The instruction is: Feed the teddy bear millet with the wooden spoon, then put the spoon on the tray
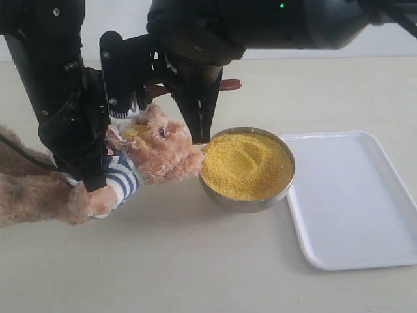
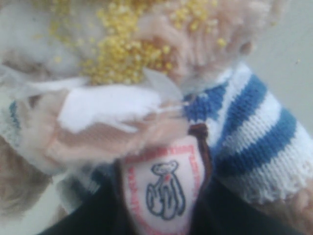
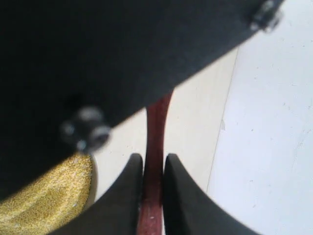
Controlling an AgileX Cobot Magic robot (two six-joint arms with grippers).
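Note:
The teddy bear [image 1: 163, 153] lies tilted at the left, its face beside the metal bowl [image 1: 247, 203] heaped with millet [image 1: 246, 163]. Loose yellow grains sit on its muzzle [image 2: 122, 49]. My left gripper [image 1: 91, 176] is shut on the bear's striped chest, and its black fingers flank the badge [image 2: 164, 191]. My right gripper [image 1: 201, 134] points down between the bear's head and the bowl. It is shut on the wooden spoon [image 1: 229, 84], and the handle [image 3: 155, 137] is pinched between its fingers. The spoon's bowl is hidden behind the right arm. The white tray [image 1: 352, 195] lies to the right of the bowl.
The right arm's black wrist block [image 1: 127, 72] hangs just over the bear's head, close to the right gripper. A black cable [image 1: 19, 153] trails at the far left. Pale tabletop [image 1: 195, 261] stretches in front of the bear, bowl and tray.

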